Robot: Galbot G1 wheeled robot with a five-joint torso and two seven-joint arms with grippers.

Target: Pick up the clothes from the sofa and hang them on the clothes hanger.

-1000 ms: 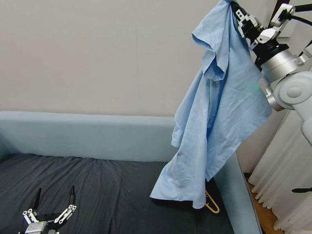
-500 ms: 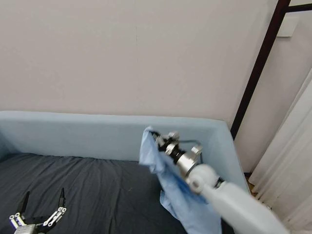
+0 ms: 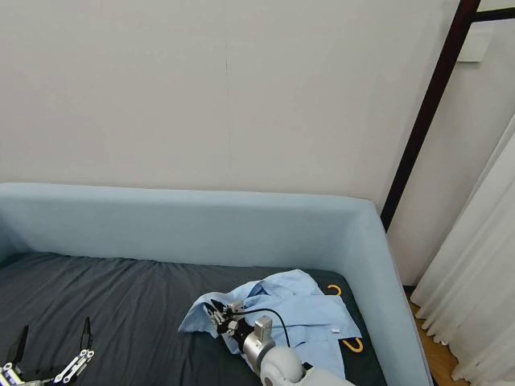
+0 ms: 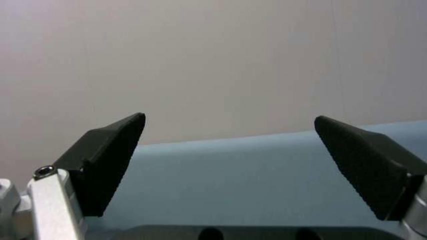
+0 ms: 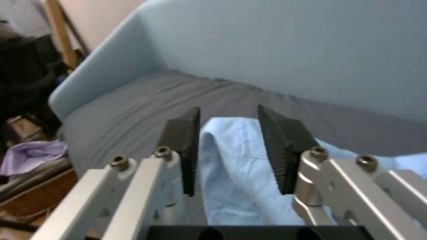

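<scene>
Inspecting my two grippers over the sofa (image 3: 201, 227), with the shirt lying on its seat.
Nearest, my left gripper (image 3: 54, 324) hangs over the front left of the sofa's dark seat cushion (image 3: 121, 293), jaws spread wide and holding nothing. Further in, my right gripper (image 3: 216, 311) sits low over the seat at the shirt's left edge; its fingers (image 5: 283, 145) stand a narrow gap apart, pale cloth showing between them, and I cannot tell whether they touch it. The blue shirt (image 3: 302, 310) lies crumpled towards the sofa's right end. An orange hanger (image 3: 354, 346) pokes out from under it beside the right armrest. Behind the sofa's backrest stands a plain wall (image 3: 201, 96).
</scene>
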